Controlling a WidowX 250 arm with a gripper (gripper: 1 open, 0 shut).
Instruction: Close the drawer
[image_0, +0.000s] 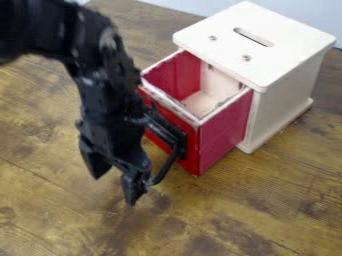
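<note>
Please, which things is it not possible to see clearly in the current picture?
- Gripper, camera view: blurred by motion, so its finger details are unclear, as is any contact with the drawer.
- Drawer's front and handle, camera view: partly hidden behind the gripper and seen at a slant.
- Drawer's floor, camera view: partly hidden by its walls; the part inside the cabinet is covered by the top.
- Arm, camera view: cut off by the upper and left edges.

Plain tabletop test setup, robot arm (107, 90) — wood-grain surface (67, 210), kind of room unclear
</note>
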